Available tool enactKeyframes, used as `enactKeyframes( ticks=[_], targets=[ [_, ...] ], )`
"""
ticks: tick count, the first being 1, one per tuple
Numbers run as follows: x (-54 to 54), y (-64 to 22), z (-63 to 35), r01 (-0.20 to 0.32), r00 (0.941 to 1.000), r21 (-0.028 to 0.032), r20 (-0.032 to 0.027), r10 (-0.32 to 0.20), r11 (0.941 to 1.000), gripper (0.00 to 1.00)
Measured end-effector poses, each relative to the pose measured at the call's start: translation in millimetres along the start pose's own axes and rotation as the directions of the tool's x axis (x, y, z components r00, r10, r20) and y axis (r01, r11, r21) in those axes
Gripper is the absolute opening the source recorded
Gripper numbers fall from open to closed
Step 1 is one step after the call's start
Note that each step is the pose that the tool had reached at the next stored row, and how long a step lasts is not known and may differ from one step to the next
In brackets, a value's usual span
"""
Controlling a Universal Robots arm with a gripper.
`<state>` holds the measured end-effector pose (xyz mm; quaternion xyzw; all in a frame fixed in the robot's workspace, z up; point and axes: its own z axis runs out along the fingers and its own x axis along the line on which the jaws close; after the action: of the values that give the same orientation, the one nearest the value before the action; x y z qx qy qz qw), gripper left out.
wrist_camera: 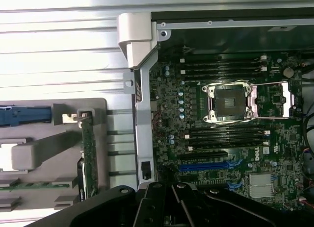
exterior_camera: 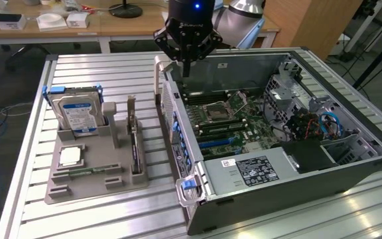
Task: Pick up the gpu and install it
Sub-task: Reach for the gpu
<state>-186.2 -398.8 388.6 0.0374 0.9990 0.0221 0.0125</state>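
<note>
The gpu [exterior_camera: 135, 145] stands on edge in a slot of the grey holder [exterior_camera: 91, 186] on the exterior view's left, its silver bracket pointing up at the far end. In the wrist view the gpu [wrist_camera: 89, 156] appears edge on, a thin green strip beside the case wall. My gripper [exterior_camera: 186, 68] hangs shut and empty over the far rim of the open computer case [exterior_camera: 297, 174], well apart from the gpu. Its dark fingers [wrist_camera: 162, 202] sit well above the motherboard [wrist_camera: 221, 114].
A silver hard drive [exterior_camera: 78, 113] with a blue-white label stands in the holder beside the gpu. A processor [exterior_camera: 70, 157] lies flat and a memory stick [exterior_camera: 85, 171] stands on edge in the holder. The slatted metal table [exterior_camera: 98, 74] ends near desks at the back.
</note>
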Motion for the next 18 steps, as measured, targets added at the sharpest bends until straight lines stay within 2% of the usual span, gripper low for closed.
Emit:
enactKeyframes(
  ticks=[10, 18],
  targets=[
    [4.6, -0.4, 0.2, 0.0, 1.0, 0.0, 0.0, 0.0, 1.0, 0.11],
    [28.0, -2.1, 0.1, 0.0, 1.0, 0.0, 0.0, 0.0, 1.0, 0.11]
  ],
)
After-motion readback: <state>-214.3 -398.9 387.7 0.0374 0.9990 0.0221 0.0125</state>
